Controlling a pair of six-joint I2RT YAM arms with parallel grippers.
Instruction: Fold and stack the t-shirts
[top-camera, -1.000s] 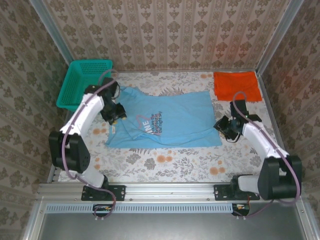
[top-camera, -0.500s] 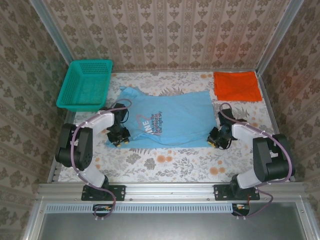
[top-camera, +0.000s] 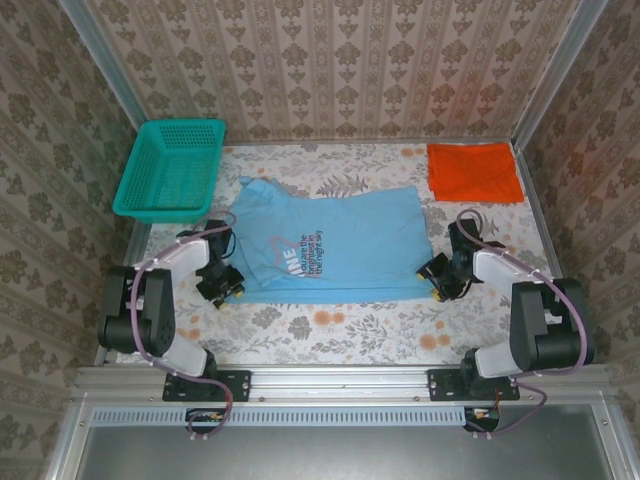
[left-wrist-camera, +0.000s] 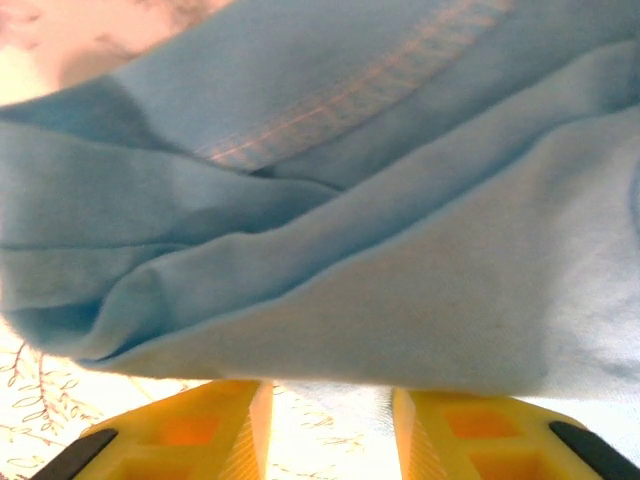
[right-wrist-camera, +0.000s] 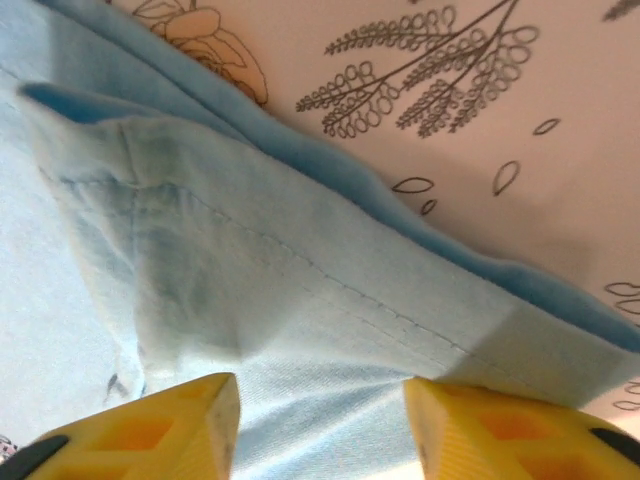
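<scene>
Left claw (top-camera: 222, 290): your two yellow fingers (left-wrist-camera: 190, 430) stand spread with a clear gap. They sit low at the lower-left corner of the light blue cotton t-shirt with dark chest print (top-camera: 330, 245).
Right claw (top-camera: 438, 283): spread wide. In the right wrist view, pale blue cloth lies loose across the gap between the yellow fingers (right-wrist-camera: 160, 430), not pinched.
Blue shirt: laid flat in the middle of the overhead frame, with the neck end at left and the hem end at right.
Near edge: the shirt's lower border runs almost straight from one claw to the other. In the left wrist view a folded, stitched edge bunches just above your fingertips.
Right corner: the right wrist view shows a double-stitched hem with a darker blue layer peeking out beyond it.
Orange-red shirt (top-camera: 475, 172): folded square at the upper right, well apart from the blue one.
Open room: a bare strip of floral tablecloth (top-camera: 330, 325) lies below the blue shirt, and another above it.
Obstacles: the teal plastic mesh basket (top-camera: 128, 190) stands at the upper left, near the blue shirt's collar corner but not touching it.
Left arm pose: folded tight, with the elbow out at the left edge and the wrist reaching right.
Right arm pose: mirrored, with the elbow at the lower right and the wrist reaching left toward the hem.
</scene>
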